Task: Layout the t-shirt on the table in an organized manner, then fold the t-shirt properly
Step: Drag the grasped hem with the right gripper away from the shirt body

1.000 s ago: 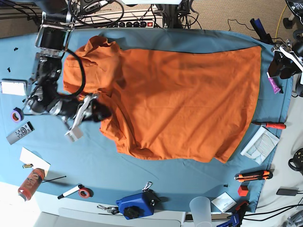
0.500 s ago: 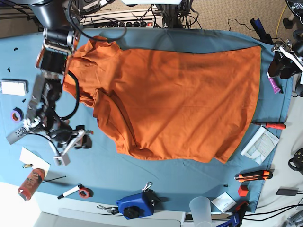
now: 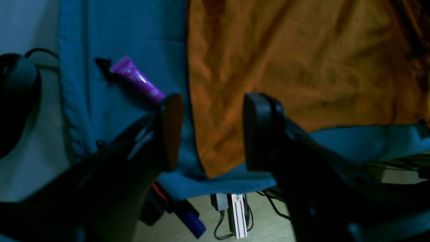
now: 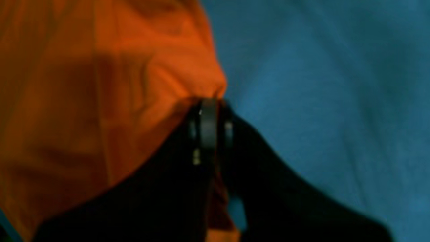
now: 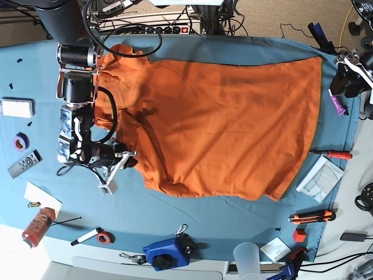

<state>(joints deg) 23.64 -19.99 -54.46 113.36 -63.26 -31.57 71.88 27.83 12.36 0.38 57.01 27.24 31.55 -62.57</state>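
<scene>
Base view: t-shirt point(image 5: 215, 122) spread across the table point(image 5: 192, 219), wrinkled at the sleeve end; right gripper point(image 5: 127, 161) at its lower sleeve edge.
Right wrist view: jaws pinched together on a fold of orange fabric.
Left wrist view: left gripper point(image 3: 211, 131) partly open, holding nothing, above the shirt's hem corner; purple tube point(image 3: 137, 79) beside it

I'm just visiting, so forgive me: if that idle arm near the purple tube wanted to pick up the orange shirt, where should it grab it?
Probably the hem corner of the t-shirt, coming in from the table edge. There the cloth lies flat and thin, ending in a free point right below the open left gripper, so one finger could slide under it. The right gripper already pinches the other end.
</scene>
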